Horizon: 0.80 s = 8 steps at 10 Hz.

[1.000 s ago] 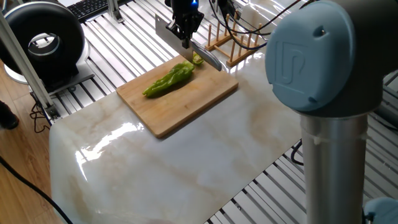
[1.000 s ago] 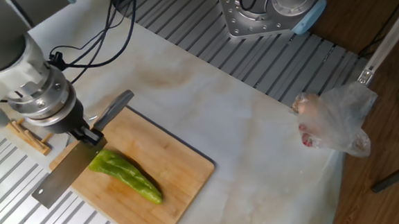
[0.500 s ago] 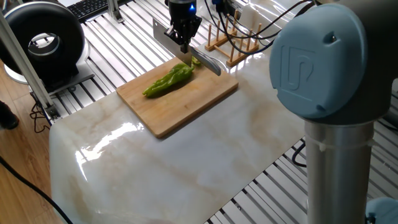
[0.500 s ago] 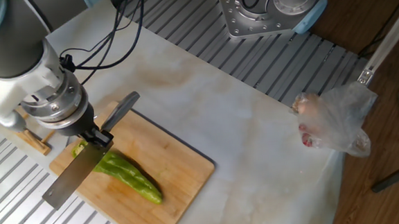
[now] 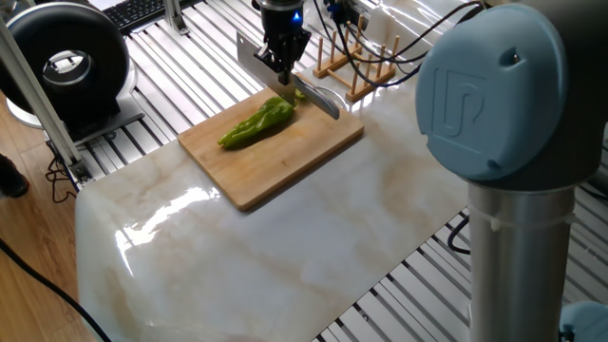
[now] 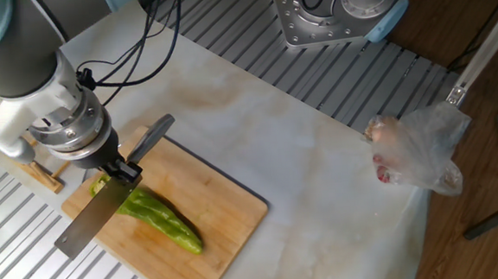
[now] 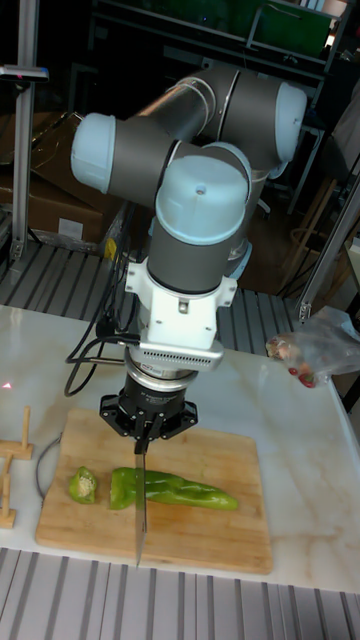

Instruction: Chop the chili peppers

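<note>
Pepper (image 7: 175, 489): lying long-ways across the cutting board (image 7: 215, 538), thin tip pointing right.
Gripper (image 7: 146, 430): fingers squeezing the knife (image 7: 140, 506).
Slice (image 7: 83, 485): sitting left.

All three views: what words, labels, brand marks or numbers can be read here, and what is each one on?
"UR": stylised raised logo on the pale blue round joint cap of the arm, nearest one fixed view.
White label on the black ring-shaped device: too small to read.
Keys of the black keyboard: too small to read.
Steel-bladed knife and wooden cutting board: no text visible.
</note>
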Tool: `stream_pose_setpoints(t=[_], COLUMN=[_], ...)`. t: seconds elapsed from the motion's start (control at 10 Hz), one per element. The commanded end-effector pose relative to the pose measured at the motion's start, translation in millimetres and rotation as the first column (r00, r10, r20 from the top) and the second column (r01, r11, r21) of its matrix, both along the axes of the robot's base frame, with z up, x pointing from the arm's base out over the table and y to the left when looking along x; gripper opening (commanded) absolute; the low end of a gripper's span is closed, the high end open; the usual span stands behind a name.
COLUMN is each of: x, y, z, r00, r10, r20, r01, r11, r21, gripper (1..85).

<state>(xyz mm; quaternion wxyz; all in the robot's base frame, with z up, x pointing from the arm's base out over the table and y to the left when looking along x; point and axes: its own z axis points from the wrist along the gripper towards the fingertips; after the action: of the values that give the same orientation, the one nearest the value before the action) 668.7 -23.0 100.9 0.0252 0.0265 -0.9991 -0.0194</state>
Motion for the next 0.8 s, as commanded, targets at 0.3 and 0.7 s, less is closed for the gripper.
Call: stream_pose_setpoints(t=[0.3,0.7], x=[5.7,5.7], y=[-1.9,2.2], z=[-9.8,-11.1], r00=[0.999,0.999], r10=[-0.015,-0.01], r20=[0.036,0.034], r01=[0.014,0.008], r11=[1.0,0.998], r21=[0.018,0.055], gripper=[1.3,1.3])
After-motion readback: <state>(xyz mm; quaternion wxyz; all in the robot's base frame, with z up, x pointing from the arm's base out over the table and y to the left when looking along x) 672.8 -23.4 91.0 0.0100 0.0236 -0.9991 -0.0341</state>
